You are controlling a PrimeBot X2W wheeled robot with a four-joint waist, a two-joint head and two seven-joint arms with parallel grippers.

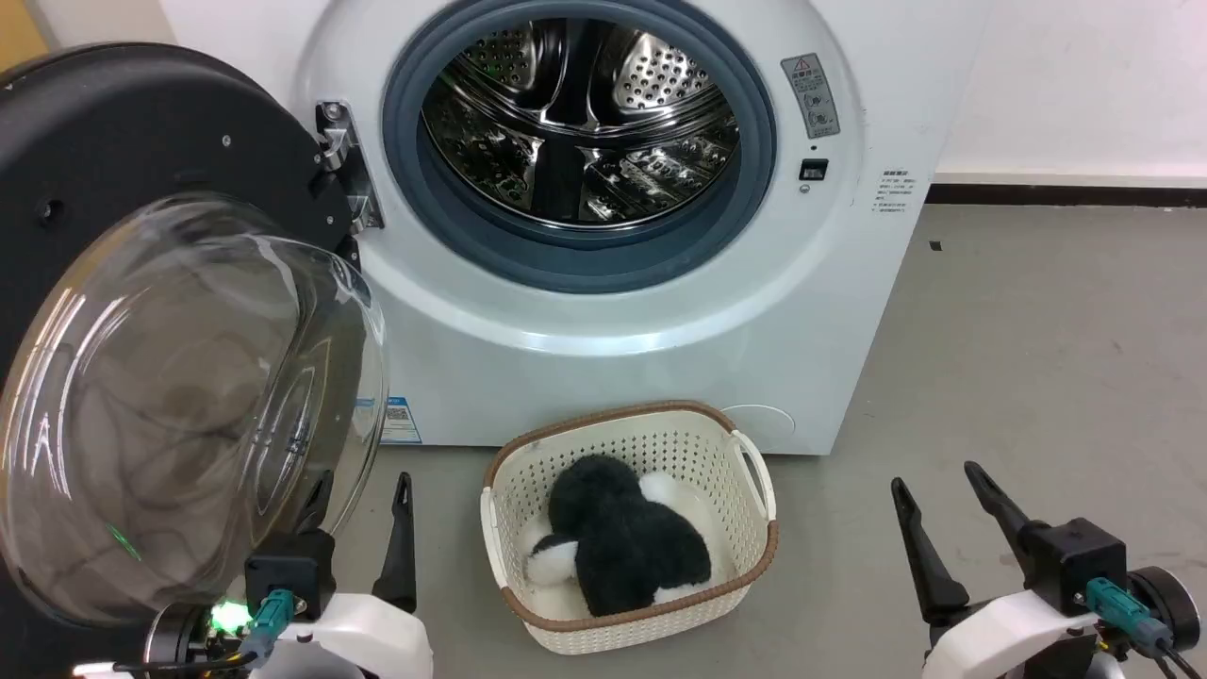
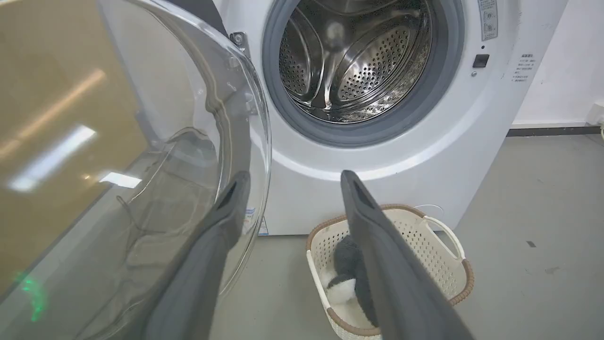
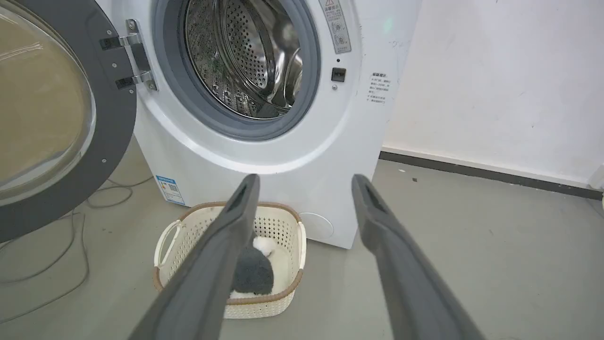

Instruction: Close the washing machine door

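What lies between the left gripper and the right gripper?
A cream perforated basket holding a black-and-white plush, seen in the head view between the left gripper and right gripper.

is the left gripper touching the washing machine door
Cannot tell: in the left wrist view the left gripper overlaps the washing machine door; gap or contact unclear.

The head camera looks down from close by; both low wrist cameras face the washing machine [image 1: 613, 330], sharing the basket [image 1: 622, 448].

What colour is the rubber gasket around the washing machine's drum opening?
The gasket is grey-blue, a plain ring with no pattern. It shows best in the head view.
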